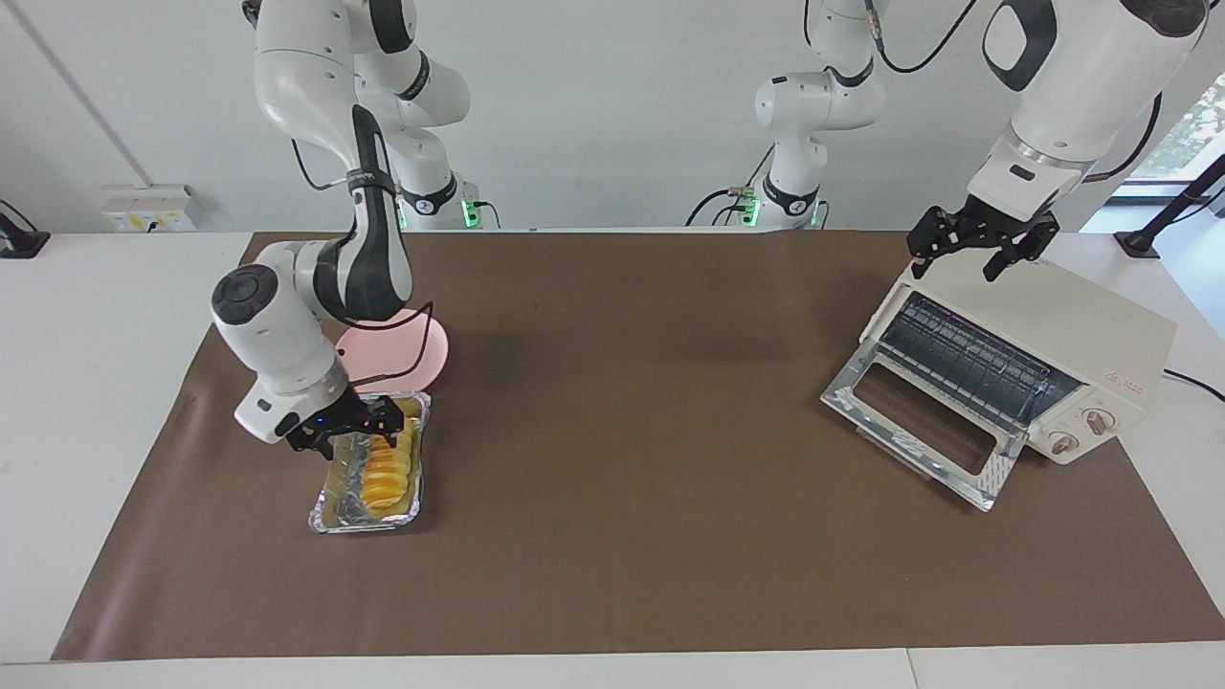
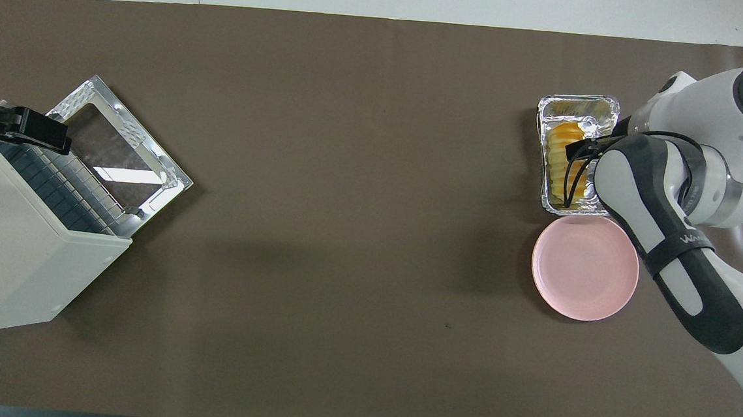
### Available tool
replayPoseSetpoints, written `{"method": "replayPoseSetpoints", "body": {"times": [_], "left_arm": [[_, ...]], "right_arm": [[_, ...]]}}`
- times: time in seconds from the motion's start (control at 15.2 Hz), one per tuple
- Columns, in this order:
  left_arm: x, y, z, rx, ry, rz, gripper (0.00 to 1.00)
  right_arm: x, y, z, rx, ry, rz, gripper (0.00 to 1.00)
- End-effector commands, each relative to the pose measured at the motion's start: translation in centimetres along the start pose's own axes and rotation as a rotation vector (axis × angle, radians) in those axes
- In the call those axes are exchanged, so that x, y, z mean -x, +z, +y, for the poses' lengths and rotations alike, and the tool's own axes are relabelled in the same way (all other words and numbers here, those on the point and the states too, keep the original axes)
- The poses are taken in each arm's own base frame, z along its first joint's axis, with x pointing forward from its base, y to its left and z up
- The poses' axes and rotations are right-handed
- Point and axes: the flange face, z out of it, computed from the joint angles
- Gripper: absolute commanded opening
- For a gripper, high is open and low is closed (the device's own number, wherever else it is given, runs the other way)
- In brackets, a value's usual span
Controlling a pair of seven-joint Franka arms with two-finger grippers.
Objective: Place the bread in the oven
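A: The bread (image 1: 386, 469) is seen lying in the foil tray (image 1: 325, 512) at the right arm's end of the desk (image 1: 612, 574), with the pink plate (image 1: 431, 359) just beside the tray and nearer to the robots. The loaf's long axis is judged to run toward and away from the robots, along the tray's length.

B: And the right claw (image 1: 346, 428)?

A: It is held just over the tray's side edge, beside the loaf, with its fingers spread apart and nothing gripped between them. The bread lies to one side of it and stretches along the tray.

B: Which arm is nearer?

A: The right arm, by a wide margin. The left claw (image 1: 978, 247) is held open and empty over the top of the oven (image 1: 1072, 330), which is set well apart at the left arm's end of the desk, its door (image 1: 919, 426) dropped open and the rack exposed.

B: So what is the coming move thought to depend on?

A: Probably the fingers being placed across the loaf's narrow width, not along its length.
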Motion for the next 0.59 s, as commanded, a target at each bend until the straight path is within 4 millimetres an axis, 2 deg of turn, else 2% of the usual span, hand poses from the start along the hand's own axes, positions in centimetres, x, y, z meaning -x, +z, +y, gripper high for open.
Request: {"method": "replayPoseSetpoints", "body": {"times": [0.0, 0.33, 0.39, 0.46, 0.53], "left_arm": [[0.8, -0.3, -0.1, 0.019, -0.014, 0.008, 1.00], [0.8, -0.3, -0.1, 0.019, -0.014, 0.008, 1.00], [0.8, -0.4, 0.0, 0.019, -0.014, 0.009, 1.00], [0.8, -0.4, 0.0, 0.019, -0.014, 0.009, 1.00], [0.8, -0.3, -0.1, 0.019, -0.014, 0.008, 1.00]], "right_arm": [[0.8, 1.5, 0.6, -0.017, 0.000, -0.022, 0.98], [1.7, 3.7, 0.7, -0.013, 0.006, -0.019, 0.71], [1.8, 4.0, 0.7, -0.011, 0.007, -0.017, 0.60], [1.9, 3.9, 0.7, -0.010, 0.006, -0.016, 0.42], [1.9, 4.0, 0.7, -0.011, 0.009, -0.017, 0.30]]}}
